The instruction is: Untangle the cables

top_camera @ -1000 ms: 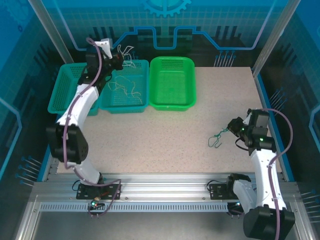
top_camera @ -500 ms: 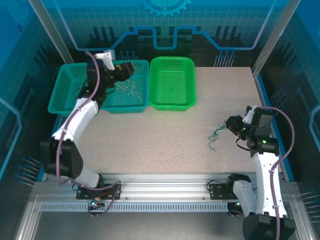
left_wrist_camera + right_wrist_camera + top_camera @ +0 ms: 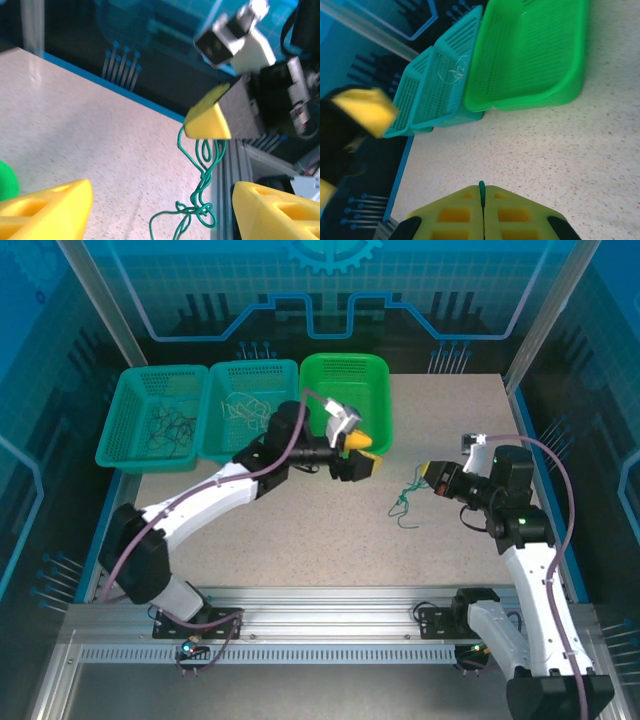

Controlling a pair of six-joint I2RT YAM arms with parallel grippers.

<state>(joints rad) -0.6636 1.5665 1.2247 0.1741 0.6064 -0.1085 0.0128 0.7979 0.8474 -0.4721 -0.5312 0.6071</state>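
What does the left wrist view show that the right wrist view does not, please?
Left wrist view, not the right: the green cable dangling at length from the shut right gripper, knotted into loops at its lower end, framed by the open left gripper. Right wrist view, not the left: the teal basket holding whitish cables, and the green basket with its mesh floor. Shared: the speckled table and the green cable, which the right wrist view gives as a short strand pinched between its fingers.
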